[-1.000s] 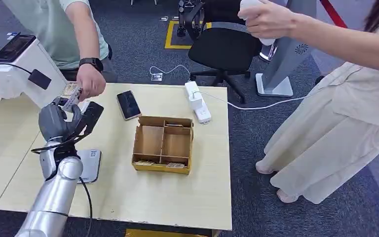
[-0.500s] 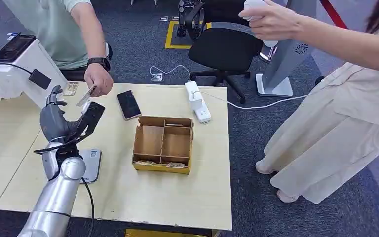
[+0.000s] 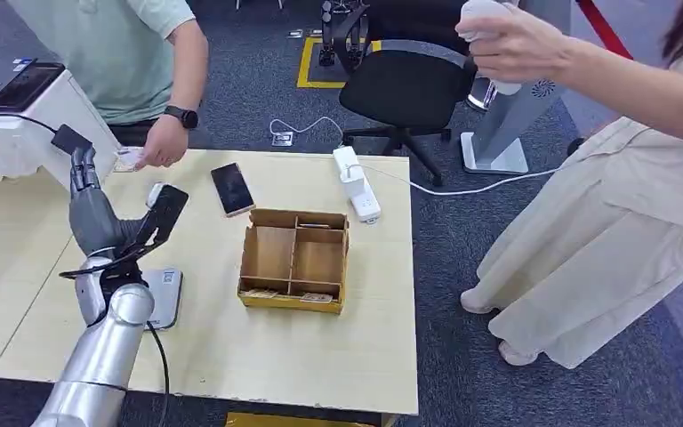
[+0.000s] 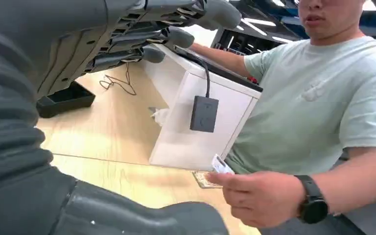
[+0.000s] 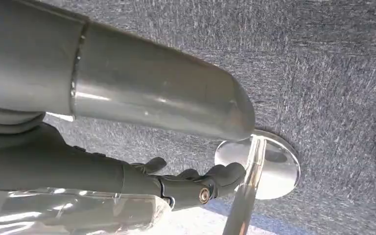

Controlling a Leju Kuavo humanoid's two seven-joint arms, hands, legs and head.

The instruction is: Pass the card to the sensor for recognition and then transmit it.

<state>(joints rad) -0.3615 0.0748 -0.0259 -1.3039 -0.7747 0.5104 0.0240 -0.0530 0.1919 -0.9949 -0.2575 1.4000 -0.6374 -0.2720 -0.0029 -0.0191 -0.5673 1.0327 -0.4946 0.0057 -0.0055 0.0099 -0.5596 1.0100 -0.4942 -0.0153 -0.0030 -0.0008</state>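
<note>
Grey and dark, the robot's left hand (image 3: pixel 92 216) stands raised over the left part of the pale wooden desk (image 3: pixel 231 356), fingers (image 3: pixel 80 169) stretched upward and apart, holding nothing. In the left wrist view the same fingers (image 4: pixel 176 36) reach out spread toward the white box-shaped stand (image 4: pixel 200 122) with a small black square sensor (image 4: pixel 203 113) fixed on its side by a black cable.

Just beyond the hand, a person in a pale green T-shirt (image 3: pixel 111 53) leans a hand (image 3: pixel 162 142) with a black wristwatch (image 3: pixel 181 116) onto the desk's far edge. That hand pinches the small white card (image 4: pixel 220 164), low over the desk and beside a flat patterned card-like piece (image 4: pixel 203 180) lying near the stand's base; the card is apart from the robot's hand.

Under the robot's forearm lies a flat grey reader pad (image 3: pixel 164 298). A black smartphone (image 3: pixel 231 188) rests to the right of the hand, and further right sits an open brown cardboard box with dividers (image 3: pixel 294 258). A white power strip (image 3: pixel 356 182) lies at the desk's far right edge.

The right hand (image 5: pixel 191 183) hangs over grey carpet (image 5: pixel 323 73), near a round metal base (image 5: pixel 274 164); its dark fingers are open and stretched out, holding nothing.

A second person in a beige dress (image 3: pixel 605 231) stands at the right, holding up a white object (image 3: pixel 489 36).
</note>
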